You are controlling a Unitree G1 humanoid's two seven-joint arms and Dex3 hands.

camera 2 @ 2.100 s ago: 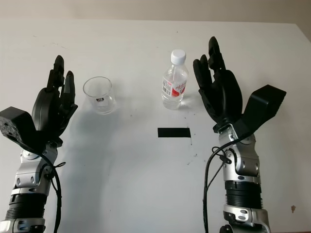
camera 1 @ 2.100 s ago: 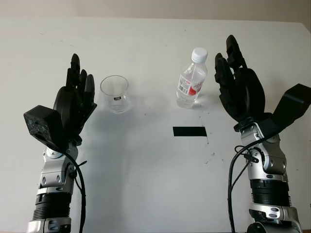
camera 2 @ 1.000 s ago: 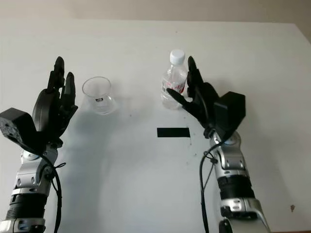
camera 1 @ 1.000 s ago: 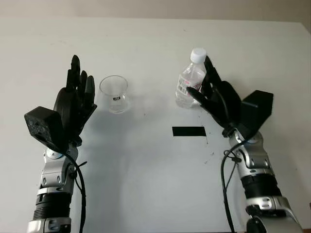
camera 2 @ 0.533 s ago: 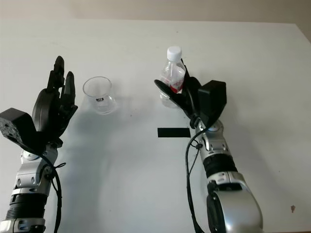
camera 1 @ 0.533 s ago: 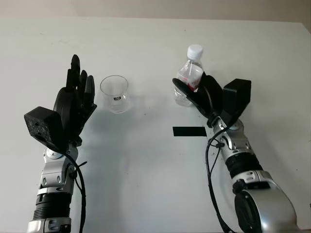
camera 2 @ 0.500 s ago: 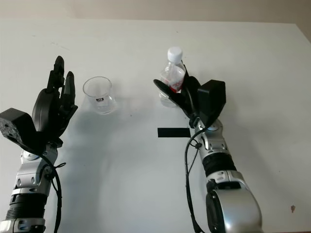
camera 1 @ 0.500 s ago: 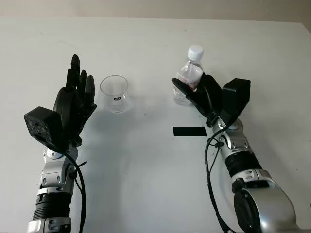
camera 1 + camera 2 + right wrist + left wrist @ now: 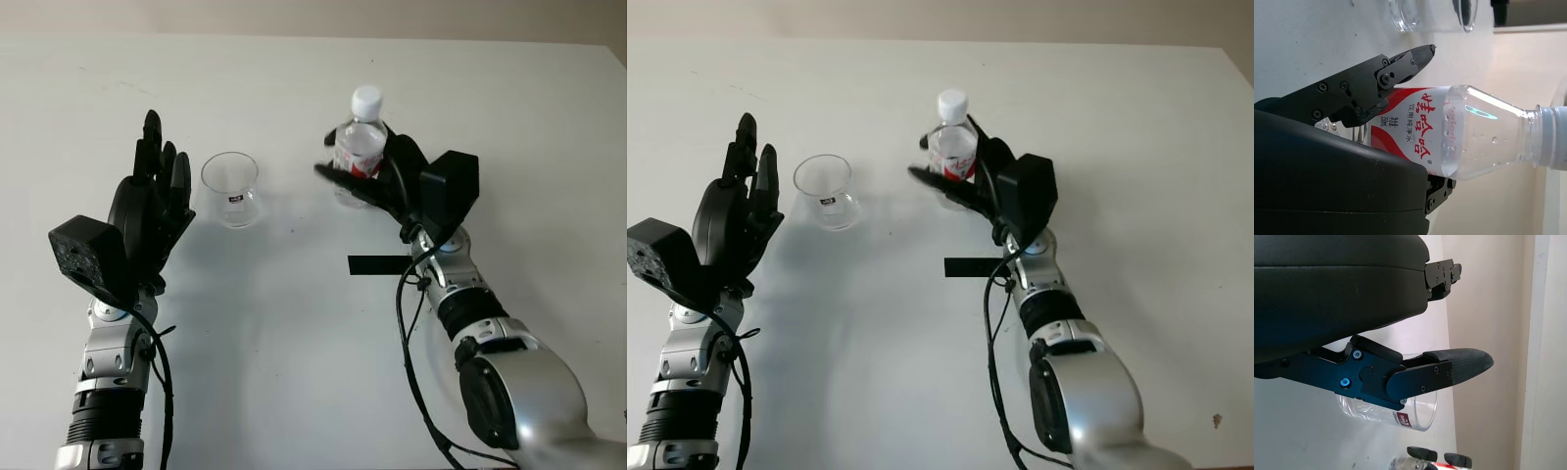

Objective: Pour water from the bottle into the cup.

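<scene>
My right hand (image 9: 387, 181) grips the bottle (image 9: 359, 147), upright, cap on, right of the cup (image 9: 231, 189). Left hand (image 9: 147, 211) open, left of cup. Grasp done; uncapping and pouring remain.

Red Chinese characters and "350ml" on the bottle (image 9: 1449, 132) label; cup (image 9: 231, 188) sticker unreadable.
</scene>
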